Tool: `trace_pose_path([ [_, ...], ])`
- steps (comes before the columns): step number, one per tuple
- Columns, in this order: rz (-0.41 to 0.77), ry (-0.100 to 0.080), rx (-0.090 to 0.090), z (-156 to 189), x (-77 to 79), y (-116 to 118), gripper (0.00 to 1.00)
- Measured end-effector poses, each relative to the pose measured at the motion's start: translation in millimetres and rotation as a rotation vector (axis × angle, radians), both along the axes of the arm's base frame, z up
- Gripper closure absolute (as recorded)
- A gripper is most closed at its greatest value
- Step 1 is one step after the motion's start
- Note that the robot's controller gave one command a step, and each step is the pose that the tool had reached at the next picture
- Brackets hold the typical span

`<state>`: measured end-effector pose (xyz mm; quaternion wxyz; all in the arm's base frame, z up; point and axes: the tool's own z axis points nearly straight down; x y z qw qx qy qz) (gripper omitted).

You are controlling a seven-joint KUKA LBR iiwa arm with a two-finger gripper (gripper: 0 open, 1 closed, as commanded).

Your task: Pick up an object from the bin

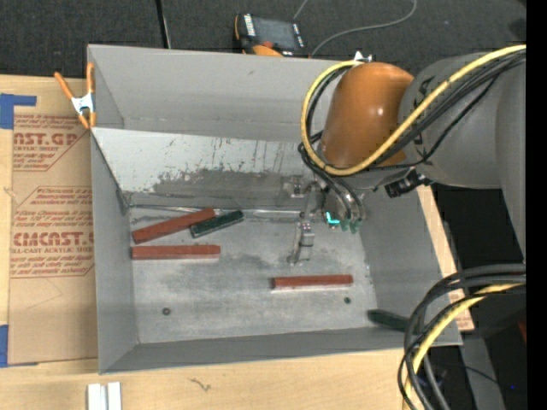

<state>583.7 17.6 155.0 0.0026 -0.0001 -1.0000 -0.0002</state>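
Nearest the camera, by the right-hand near corner of the grey bin (111, 229), lies a small dark green piece (389, 319), too little of it clear to name. Just beyond it a reddish-brown bar (312, 283) lies flat on the bin floor, its length running left to right, apart from everything else. The tool (301, 253) hangs just behind this bar, near its left half, with nothing seen in it; whether it is set wide or narrow I cannot tell. This bar looks the likeliest pick: thin, stiff and probably light (wood or plastic, by its look), so it should lift without bending, but lying flat it offers only its narrow long edges. A hold across its width near the middle would keep it from tipping. Farther left, well apart, a second flat bar (175, 251) lies close in front of a tilted bar (171, 226) that touches a dark green marker (215, 222).
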Motion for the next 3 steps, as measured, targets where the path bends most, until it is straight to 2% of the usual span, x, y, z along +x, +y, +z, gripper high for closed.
trace_pose_path([
  [1,0.127,0.005,-0.001,-73.8,-67.0,-53.1,0.00],
  [2,0.130,-0.005,0.000,-70.1,-63.3,-50.6,1.00],
  [3,0.141,-0.015,-0.001,53.5,-60.5,-30.0,1.00],
])
